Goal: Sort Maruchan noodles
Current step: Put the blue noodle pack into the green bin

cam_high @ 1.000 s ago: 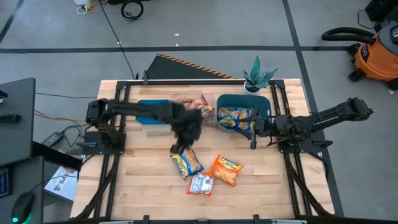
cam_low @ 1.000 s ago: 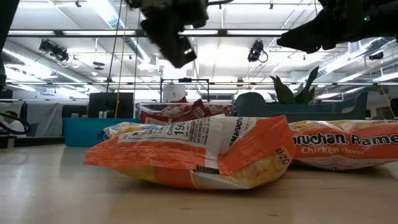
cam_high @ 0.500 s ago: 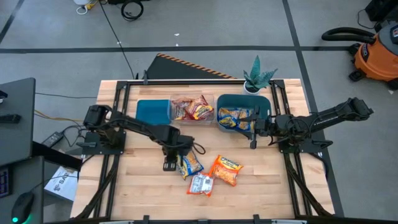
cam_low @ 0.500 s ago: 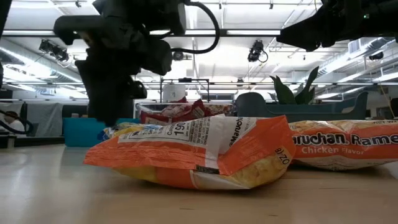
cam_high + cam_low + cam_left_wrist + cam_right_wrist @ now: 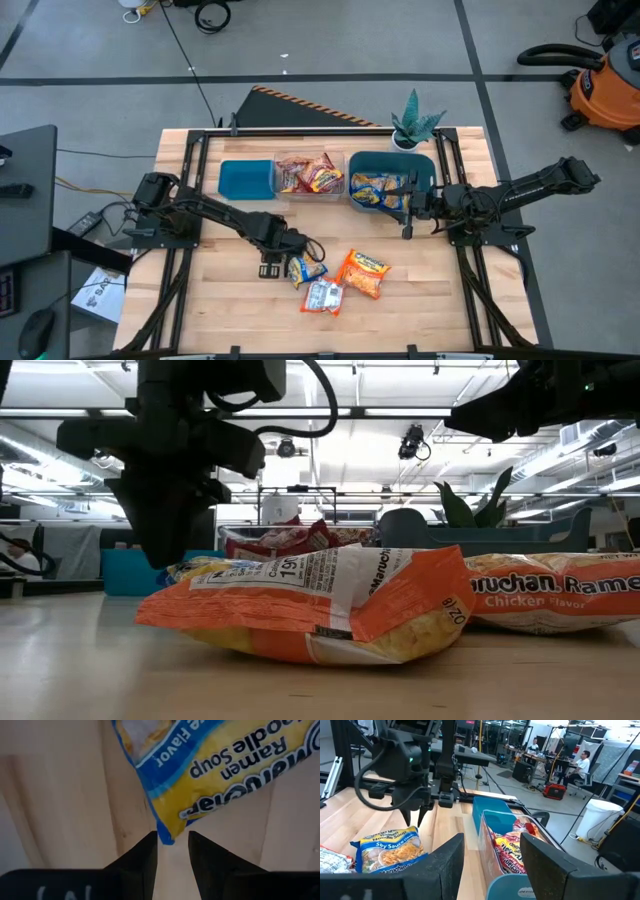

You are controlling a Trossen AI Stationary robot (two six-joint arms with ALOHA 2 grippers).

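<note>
1. Left gripper point(image 5: 172, 842): fingers apart, straddling the corner of the yellow packet point(image 5: 220, 770), which lies on the table point(image 5: 220, 300) in front of the clear bin point(image 5: 309, 174).
2. Grasp advice (a judgement): lower further so the pads catch more than the thin seam before closing.
3. Right gripper point(image 5: 490, 865): fingers apart, waiting above the round teal bin point(image 5: 391, 180).
4. Contents: clear bin, red packets; round teal bin, yellow packets; square teal bin point(image 5: 246, 180), left of the clear bin, apparently nothing.
</note>
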